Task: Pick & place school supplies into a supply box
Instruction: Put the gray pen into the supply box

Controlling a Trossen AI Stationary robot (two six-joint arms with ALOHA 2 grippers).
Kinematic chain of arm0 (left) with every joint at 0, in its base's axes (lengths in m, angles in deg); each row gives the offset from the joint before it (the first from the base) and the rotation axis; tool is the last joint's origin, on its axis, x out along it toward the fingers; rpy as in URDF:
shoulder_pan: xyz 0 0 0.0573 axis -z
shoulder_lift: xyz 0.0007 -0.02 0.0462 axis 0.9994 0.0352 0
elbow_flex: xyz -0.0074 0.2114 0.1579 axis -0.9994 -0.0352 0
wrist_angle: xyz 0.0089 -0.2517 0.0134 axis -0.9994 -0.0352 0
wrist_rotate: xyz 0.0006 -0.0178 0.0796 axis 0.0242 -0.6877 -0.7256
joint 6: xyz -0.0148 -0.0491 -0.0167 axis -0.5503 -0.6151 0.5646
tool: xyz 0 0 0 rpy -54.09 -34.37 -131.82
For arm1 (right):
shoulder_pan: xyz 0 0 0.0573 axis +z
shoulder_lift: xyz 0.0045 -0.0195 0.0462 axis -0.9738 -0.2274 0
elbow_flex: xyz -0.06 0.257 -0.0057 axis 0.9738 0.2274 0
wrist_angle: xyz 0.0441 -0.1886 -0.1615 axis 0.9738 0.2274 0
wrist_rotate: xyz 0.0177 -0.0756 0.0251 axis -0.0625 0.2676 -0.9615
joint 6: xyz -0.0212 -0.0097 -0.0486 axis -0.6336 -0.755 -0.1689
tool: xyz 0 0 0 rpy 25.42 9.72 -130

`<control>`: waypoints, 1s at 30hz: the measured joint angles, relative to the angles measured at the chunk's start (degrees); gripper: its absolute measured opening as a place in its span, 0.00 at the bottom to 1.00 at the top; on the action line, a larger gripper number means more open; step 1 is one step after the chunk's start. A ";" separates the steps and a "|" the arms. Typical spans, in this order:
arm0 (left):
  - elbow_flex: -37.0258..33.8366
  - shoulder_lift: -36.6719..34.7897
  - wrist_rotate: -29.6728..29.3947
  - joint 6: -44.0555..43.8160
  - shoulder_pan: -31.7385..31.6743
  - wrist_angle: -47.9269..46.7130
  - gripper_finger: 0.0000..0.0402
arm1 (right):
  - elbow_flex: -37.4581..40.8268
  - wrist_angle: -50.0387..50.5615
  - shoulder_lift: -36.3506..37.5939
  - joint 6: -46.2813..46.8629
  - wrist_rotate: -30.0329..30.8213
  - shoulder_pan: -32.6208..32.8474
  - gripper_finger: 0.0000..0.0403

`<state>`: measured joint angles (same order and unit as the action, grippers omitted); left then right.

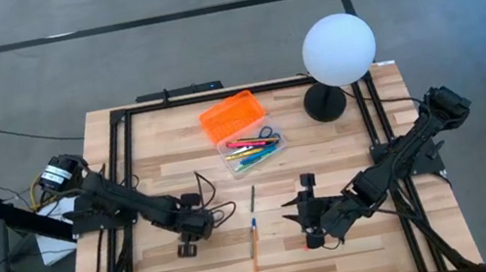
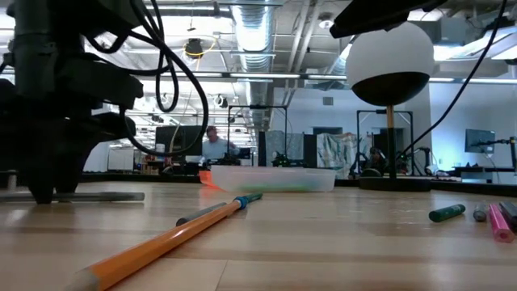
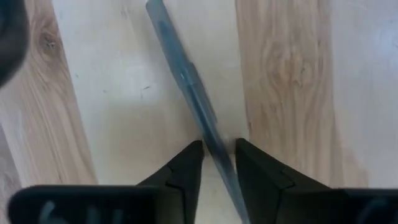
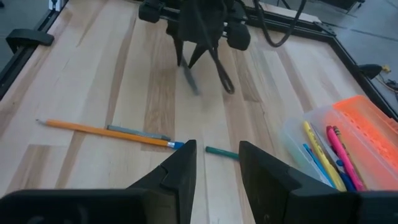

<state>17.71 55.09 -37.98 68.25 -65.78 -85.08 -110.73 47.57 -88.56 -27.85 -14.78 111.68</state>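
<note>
Big open lab behind, wood-plank table (image 1: 359, 235) in a black frame, white globe lamp (image 1: 338, 49) at the far right corner.

Supply box (image 1: 254, 151) sits far-centre, orange lid (image 1: 231, 116) flipped open beside it. Several pens and markers plus the blue-handled scissors (image 1: 266, 137) already lie inside, so I'd call it partly done.

Loose on the table:
- orange pencil (image 1: 254, 255), near edge centre
- grey pen (image 1: 253, 199) and a teal-tipped one (image 4: 221, 152) close by it
- dark pen (image 3: 194, 102) under the left arm
- low view shows a green marker (image 2: 447, 212) and pink marker (image 2: 498, 221) on the table too

Left gripper (image 3: 218, 163) is down at the table, fingers parted and straddling the dark pen, not clamped. Right gripper (image 4: 216, 163) is raised over the table near the pencil, fingers apart, nothing held.

Judgement: roughly half left.
</note>
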 joint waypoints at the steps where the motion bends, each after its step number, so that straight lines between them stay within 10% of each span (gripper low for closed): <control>1: 0.00 0.00 0.37 0.53 -0.47 -0.02 0.20 | 0.00 0.26 0.00 -0.12 -0.09 0.00 0.29; 30: -0.04 0.00 2.26 1.19 -5.82 1.51 0.02 | 0.02 18.51 0.00 -8.80 -2.88 -8.42 0.29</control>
<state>17.67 55.09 -35.72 69.44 -71.60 -83.58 -110.71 66.08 -88.56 -36.65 -17.65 103.26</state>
